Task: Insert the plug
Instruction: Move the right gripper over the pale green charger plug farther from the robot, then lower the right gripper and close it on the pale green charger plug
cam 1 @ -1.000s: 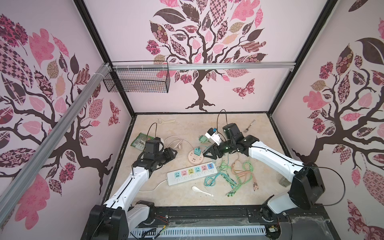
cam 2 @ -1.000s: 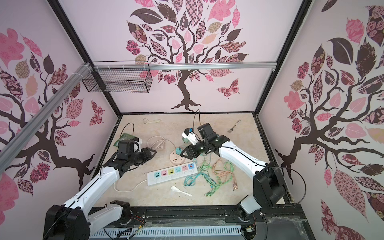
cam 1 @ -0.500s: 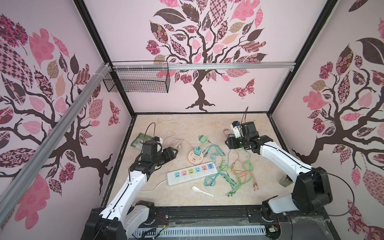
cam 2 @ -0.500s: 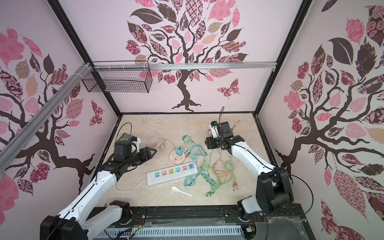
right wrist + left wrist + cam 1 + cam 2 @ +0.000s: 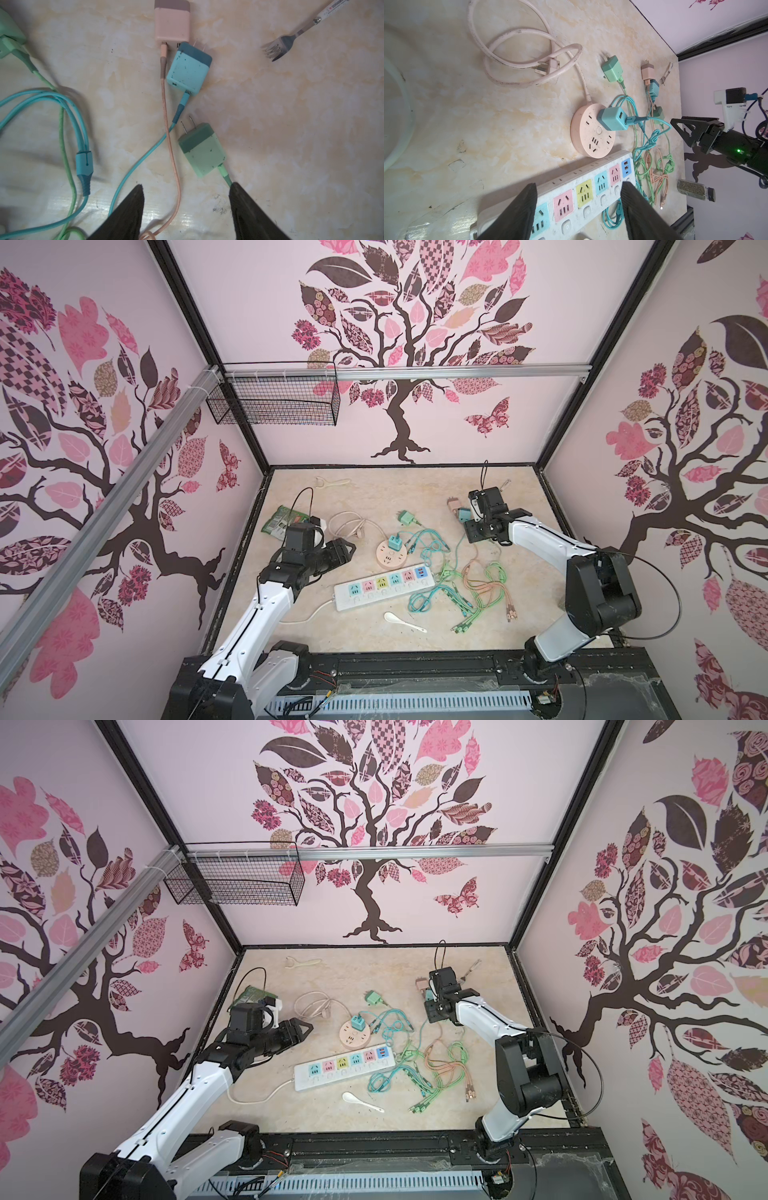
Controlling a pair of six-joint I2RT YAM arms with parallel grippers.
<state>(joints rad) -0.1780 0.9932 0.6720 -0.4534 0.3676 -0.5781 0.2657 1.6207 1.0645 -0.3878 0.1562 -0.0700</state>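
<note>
Your right gripper (image 5: pixel 187 187) is hovering with fingers spread wide, gripping nothing; the green plug (image 5: pixel 202 152) is lying flat on the table (image 5: pixel 291 124) just beyond them, near a blue plug (image 5: pixel 189 71). Your left gripper (image 5: pixel 578 185) is gaping, empty, over the power strip (image 5: pixel 584 193).

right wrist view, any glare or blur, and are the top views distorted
Right wrist view: the pale green cube charger is sharp, a soft sheen on the marble tabletop. Both top views: wide-angle stretch, the black corner posts lean outward.
</note>
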